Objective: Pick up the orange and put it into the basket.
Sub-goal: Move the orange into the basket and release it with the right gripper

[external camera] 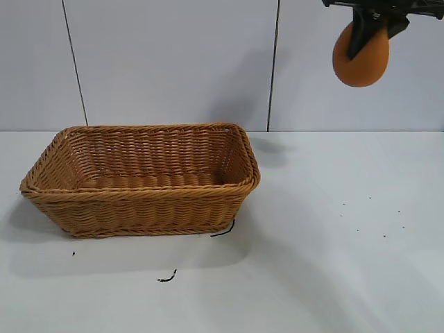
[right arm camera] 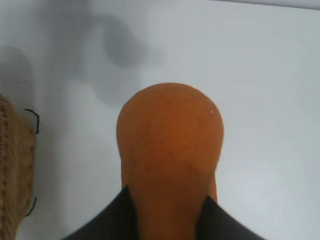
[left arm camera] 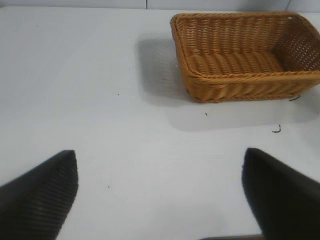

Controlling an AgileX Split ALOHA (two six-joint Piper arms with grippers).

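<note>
With the orange (external camera: 360,61) pinched between the right gripper (external camera: 365,31)'s fingers high above the table and well off to one side of the basket (external camera: 142,182), an early release probably risked missing it, while the left gripper (left arm camera: 160,192) sat spread and idle.

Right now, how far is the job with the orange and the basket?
Done: the orange is picked up; the right gripper holds it high above the table, right of the wicker basket. In hand: carrying it over. Left: bringing it above the basket, which looks empty, and releasing it. The left gripper is open over bare table.
</note>
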